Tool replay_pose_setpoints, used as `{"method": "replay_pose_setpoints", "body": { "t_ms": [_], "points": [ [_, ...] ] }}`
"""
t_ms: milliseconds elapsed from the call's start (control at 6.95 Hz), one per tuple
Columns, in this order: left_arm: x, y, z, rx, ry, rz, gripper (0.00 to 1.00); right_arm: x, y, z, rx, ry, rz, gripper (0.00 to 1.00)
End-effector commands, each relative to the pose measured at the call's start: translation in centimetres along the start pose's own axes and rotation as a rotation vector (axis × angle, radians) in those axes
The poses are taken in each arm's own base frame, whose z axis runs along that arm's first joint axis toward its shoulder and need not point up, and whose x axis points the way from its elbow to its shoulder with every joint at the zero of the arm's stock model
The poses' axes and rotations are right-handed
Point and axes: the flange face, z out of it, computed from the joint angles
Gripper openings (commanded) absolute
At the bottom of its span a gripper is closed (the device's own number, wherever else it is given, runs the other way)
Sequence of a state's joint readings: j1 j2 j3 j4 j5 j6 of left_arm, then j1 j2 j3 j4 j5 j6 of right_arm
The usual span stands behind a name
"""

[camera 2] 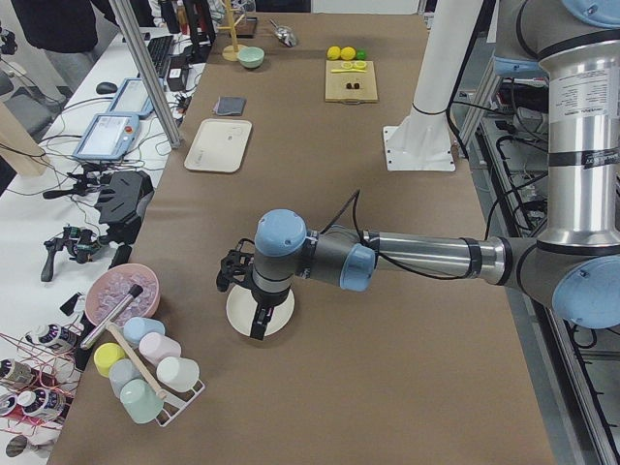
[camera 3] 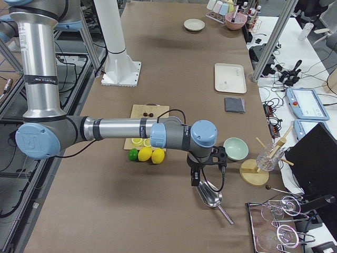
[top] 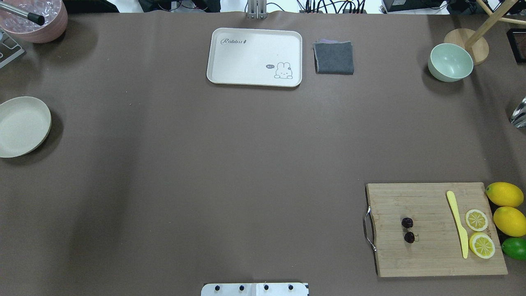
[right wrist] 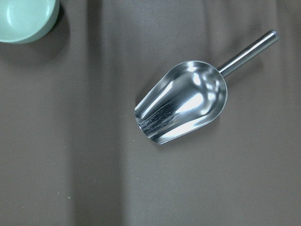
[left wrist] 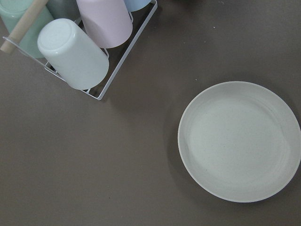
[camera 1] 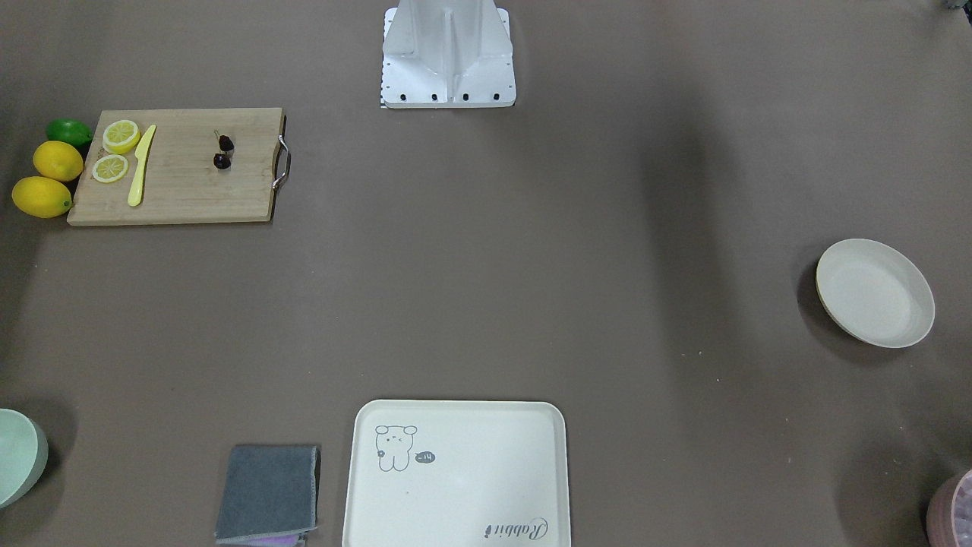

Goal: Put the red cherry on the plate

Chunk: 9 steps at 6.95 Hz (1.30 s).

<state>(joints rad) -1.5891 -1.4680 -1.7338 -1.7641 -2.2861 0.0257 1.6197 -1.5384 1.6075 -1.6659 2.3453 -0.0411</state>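
The red cherry (camera 1: 223, 152), a pair of tiny dark maroon fruits, lies on the wooden cutting board (camera 1: 182, 190); the overhead view shows the cherry (top: 408, 229) near the board's metal handle. The round cream plate (top: 20, 126) sits near the cup rack at the opposite end of the table. In the exterior left view my left gripper (camera 2: 259, 327) hangs over the plate (camera 2: 283, 320), which takes up the right part of the left wrist view (left wrist: 240, 141). My right gripper (camera 3: 194, 181) hovers past the lemons, above a metal scoop (right wrist: 183, 101). I cannot tell whether either gripper is open or shut.
Two lemon slices (top: 478, 232), a yellow knife (top: 458, 224), two lemons (top: 507, 207) and a lime (top: 515, 248) are on or beside the board. A rabbit tray (top: 254, 57), grey cloth (top: 333, 57) and green bowl (top: 450, 62) line the far edge. A cup rack (left wrist: 80, 47) stands near the plate.
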Motion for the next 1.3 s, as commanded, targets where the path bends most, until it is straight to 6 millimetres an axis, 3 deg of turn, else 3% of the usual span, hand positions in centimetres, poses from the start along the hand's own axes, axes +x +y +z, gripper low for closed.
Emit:
{"method": "replay_pose_setpoints", "body": {
  "t_ms": [0,1008,1152],
  "points": [
    [-0.2,0.1,0.2,-0.004,0.0,-0.003,0.98,0.3,0.5,0.3,-0.005,0.001,0.005,1.0],
    [0.1,-0.1,-0.1,0.001,0.003,0.0,0.98,0.3,1.0,0.4,-0.007,-0.007,0.009,1.0],
    [0.2,-0.2,-0.3,0.006,0.002,0.004,0.98,0.3,2.1,-0.2,0.005,-0.003,0.007,1.0]
  ]
}}
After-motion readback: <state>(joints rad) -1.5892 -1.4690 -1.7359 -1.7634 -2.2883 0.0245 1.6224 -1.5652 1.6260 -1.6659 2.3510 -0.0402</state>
